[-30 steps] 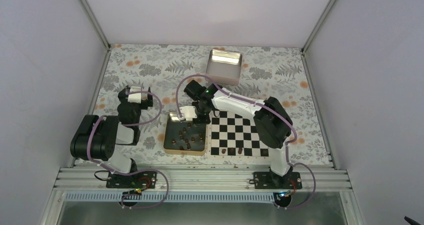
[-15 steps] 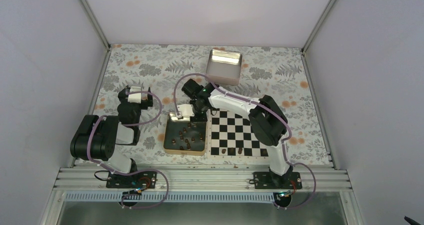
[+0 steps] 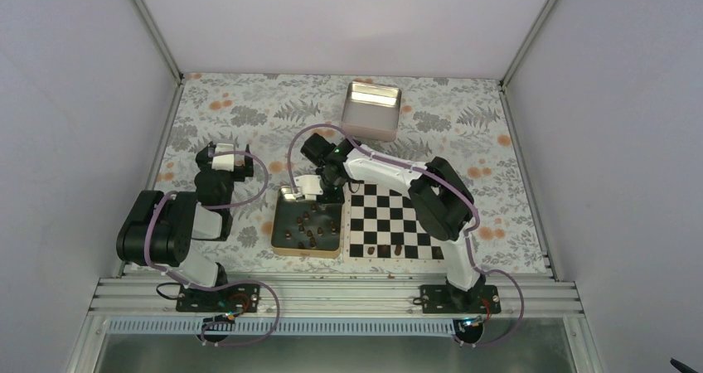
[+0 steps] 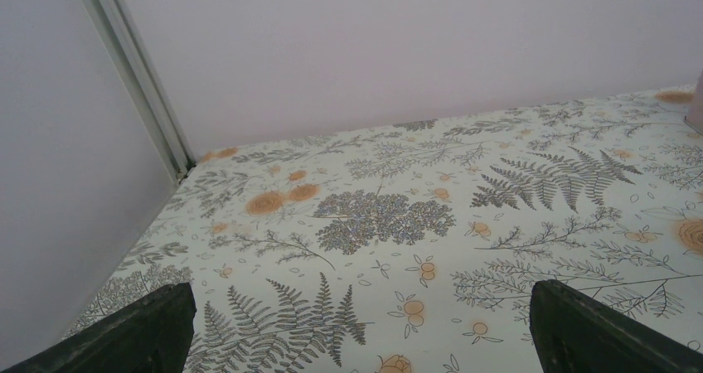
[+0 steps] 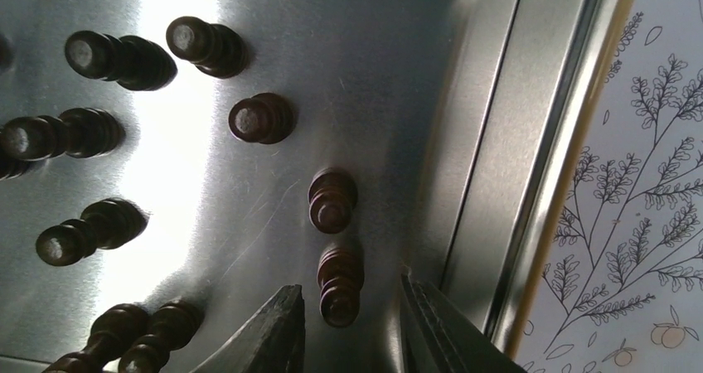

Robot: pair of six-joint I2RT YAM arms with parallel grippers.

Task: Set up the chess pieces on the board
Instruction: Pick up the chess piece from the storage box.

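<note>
Since the right gripper (image 5: 352,292) hangs in the gold-rimmed metal tray (image 5: 489,166) with jaws part-spread, it straddles one dark pawn (image 5: 338,283). There's a gap on both sides, so nothing is pinched yet. That pawn sits close to the tray's side wall, and one finger stands between wall and pawn. A second pawn (image 5: 332,201) is just beyond it.

The other dark chess pieces (image 3: 308,228) are scattered in the tray, and a few (image 3: 383,249) are on the board (image 3: 396,218), which lies just beside the tray.

Handling estimate:
- small turned wood, so light and stiff, with no crush risk
- round profile on polished metal will likely roll or skate if only one finger lands first
- best hold is across the thick lower body, not the thin neck, with the jaws centred before closing

The left gripper (image 4: 362,307) is well apart from the tray, fingers wide and empty.
</note>
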